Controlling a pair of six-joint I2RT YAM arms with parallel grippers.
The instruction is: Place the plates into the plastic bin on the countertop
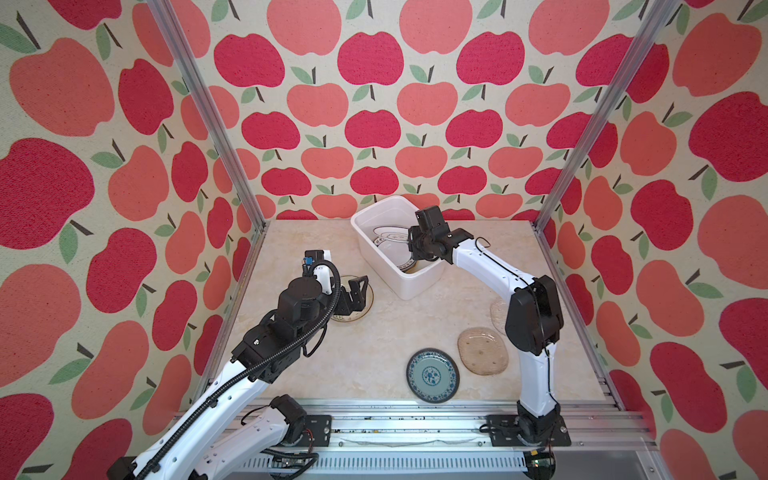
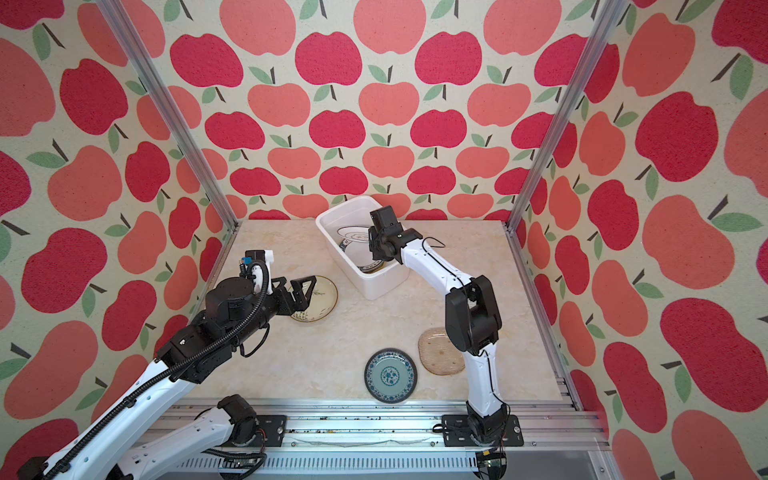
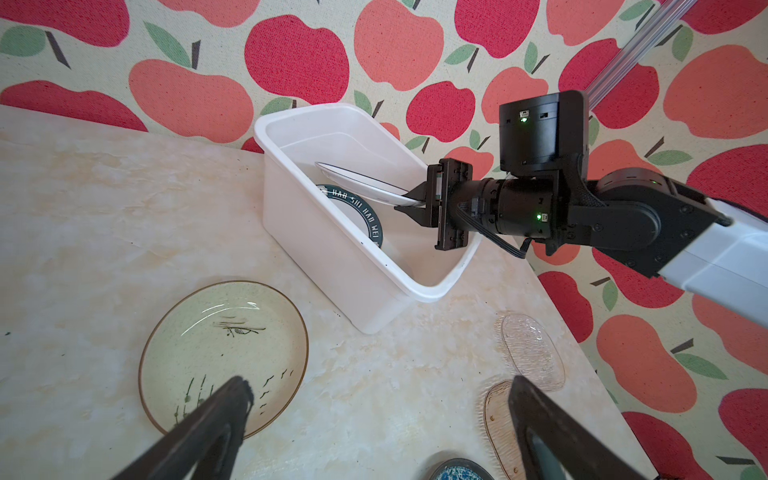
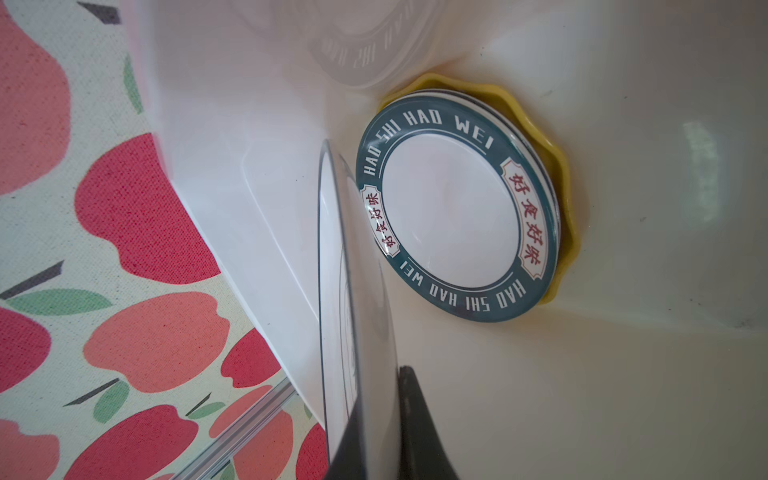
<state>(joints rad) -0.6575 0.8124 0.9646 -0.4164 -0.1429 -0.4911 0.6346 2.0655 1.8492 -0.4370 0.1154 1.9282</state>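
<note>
My right gripper (image 4: pixel 378 395) is shut on the edge of a white plate (image 4: pixel 353 291) with a thin dark rim, held tilted over the plastic bin (image 1: pixel 376 208). In the bin lies a white plate with a dark lettered rim (image 4: pixel 453 216) on a yellow scalloped plate (image 4: pixel 559 166). My left gripper (image 3: pixel 378 386) is open, high above the countertop (image 1: pixel 332 374) beside a cream plate (image 3: pixel 224 345) with a brown rim. One of its fingers (image 3: pixel 232 399) overlaps that plate's edge in the left wrist view.
A blue-patterned plate (image 1: pixel 432 376) and a beige oval plate (image 1: pixel 482 351) lie near the front edge. A clear glass plate (image 3: pixel 532 353) lies partly behind my right arm (image 1: pixel 532 316). Apple-print walls and aluminium rails enclose the countertop.
</note>
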